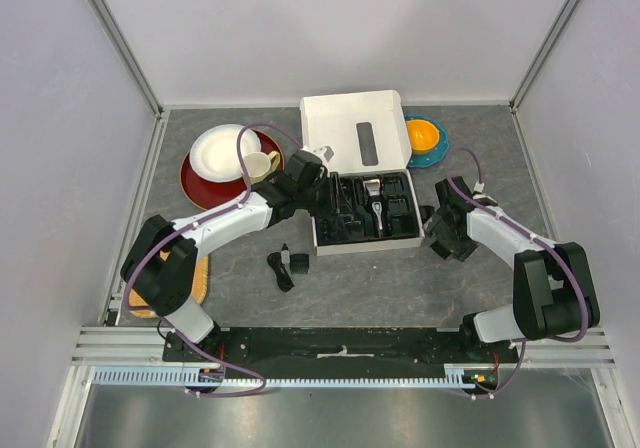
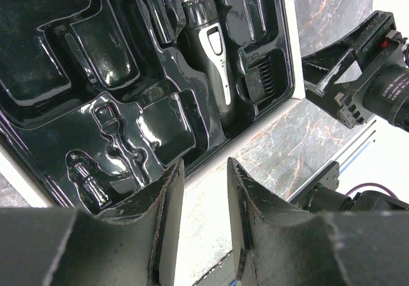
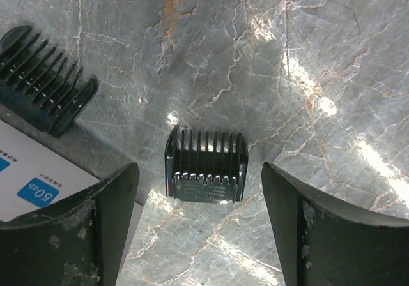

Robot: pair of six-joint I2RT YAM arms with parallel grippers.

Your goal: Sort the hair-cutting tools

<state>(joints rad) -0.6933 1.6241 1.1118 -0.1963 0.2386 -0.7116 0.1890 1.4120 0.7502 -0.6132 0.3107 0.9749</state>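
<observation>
The black-and-silver clipper (image 1: 375, 203) lies in the black tray (image 1: 340, 230) of the white box; it also shows in the left wrist view (image 2: 214, 62), with a black comb attachment (image 2: 259, 82) slotted beside it. My left gripper (image 1: 325, 193) hovers over the tray's left side, its jaws slightly apart and empty (image 2: 203, 171). My right gripper (image 1: 432, 230) is open just right of the box, low over the table. A small black comb attachment (image 3: 206, 165) lies flat between its fingers, untouched. A second comb (image 3: 45, 78) lies further off. Two loose black pieces (image 1: 285, 266) lie on the table left of the box.
The box lid (image 1: 355, 128) stands open behind the tray. A red plate with a white plate and cup (image 1: 225, 158) sits at back left, a yellow bowl on a teal plate (image 1: 425, 136) at back right. A woven mat (image 1: 200, 280) lies by the left arm. The box corner (image 3: 38, 190) is close to my right gripper.
</observation>
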